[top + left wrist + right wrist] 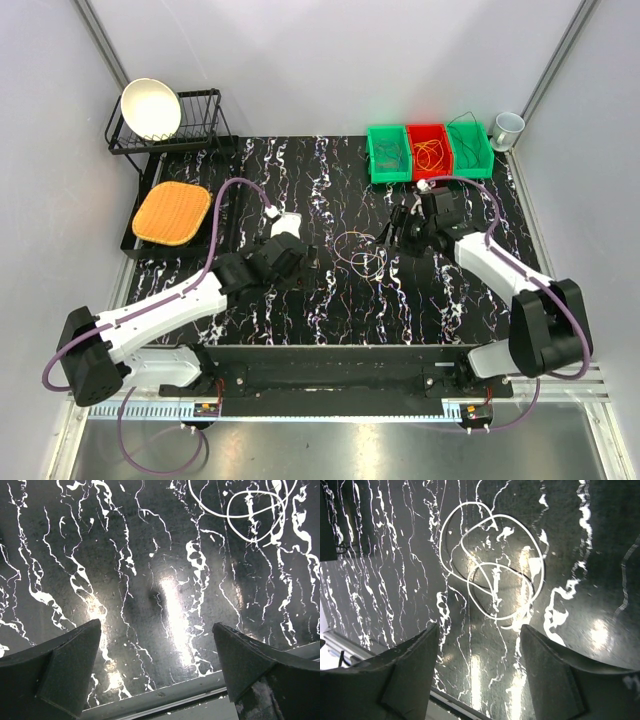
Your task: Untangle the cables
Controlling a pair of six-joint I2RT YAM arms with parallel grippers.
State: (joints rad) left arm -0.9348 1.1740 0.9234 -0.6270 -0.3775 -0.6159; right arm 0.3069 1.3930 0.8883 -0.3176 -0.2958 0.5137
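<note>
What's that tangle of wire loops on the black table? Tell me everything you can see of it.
The cables are a few thin, flexible wire loops crossing over one another, lying flat on the black marbled tabletop. From above they look faintly purple and orange; in the close-up wrist views they look pale. The open right gripper is near, not touching.
</note>
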